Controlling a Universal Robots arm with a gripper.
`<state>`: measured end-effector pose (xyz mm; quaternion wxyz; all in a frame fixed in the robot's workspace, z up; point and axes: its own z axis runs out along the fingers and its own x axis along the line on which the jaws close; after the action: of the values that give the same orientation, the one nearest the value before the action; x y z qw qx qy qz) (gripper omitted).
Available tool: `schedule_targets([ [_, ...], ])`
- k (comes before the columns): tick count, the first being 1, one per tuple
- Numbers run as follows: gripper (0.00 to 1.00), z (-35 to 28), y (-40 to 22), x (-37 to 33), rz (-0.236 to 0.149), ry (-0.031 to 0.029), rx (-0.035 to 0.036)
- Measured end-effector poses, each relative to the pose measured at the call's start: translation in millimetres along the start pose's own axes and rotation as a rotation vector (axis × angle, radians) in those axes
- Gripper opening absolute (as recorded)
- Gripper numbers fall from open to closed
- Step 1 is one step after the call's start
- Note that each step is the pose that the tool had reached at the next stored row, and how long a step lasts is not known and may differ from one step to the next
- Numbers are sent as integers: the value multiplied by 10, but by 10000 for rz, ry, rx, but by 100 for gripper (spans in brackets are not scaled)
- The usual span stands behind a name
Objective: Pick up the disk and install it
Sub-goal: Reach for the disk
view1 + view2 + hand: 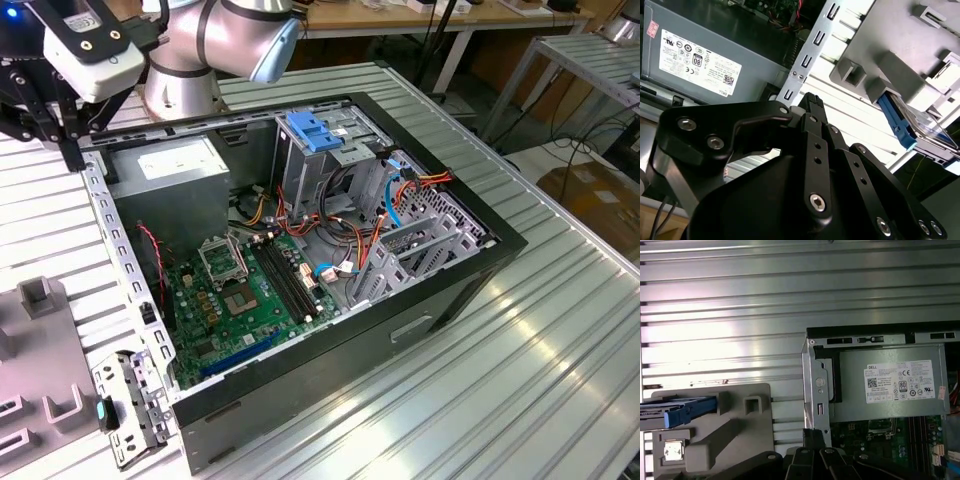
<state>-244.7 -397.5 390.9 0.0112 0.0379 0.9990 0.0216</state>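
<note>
Disk (pixel 677 410) stood on its edge in a slot of the grey fixture tray (pixel 735 425), apart from the gripper (pixel 812 436). The arm (pixel 215 40) reached across the far corner of the open computer case (pixel 400 300) toward the exterior view's left. It carried the gripper pointing down above the case's perforated side rail (pixel 807 60), just beside the power supply (pixel 715 45) and between it and the tray. In the second wrist view the jaws appeared drawn together with nothing between them, though the gripper body (pixel 805 200) hid much of the linkage. The disk was cut off at the picture's edge in both wrist views. What showed of it was a light blue carrier rail (pixel 897 122) along a flat silver-grey body.
</note>
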Motion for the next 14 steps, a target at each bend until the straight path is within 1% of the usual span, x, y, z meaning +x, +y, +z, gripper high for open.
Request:
schedule_targets([
  [2,11,0,-3,40,0,1,0],
  [5,11,-1,-9,128,0,5,0],
  [14,11,-2,-18,240,1,14,1],
])
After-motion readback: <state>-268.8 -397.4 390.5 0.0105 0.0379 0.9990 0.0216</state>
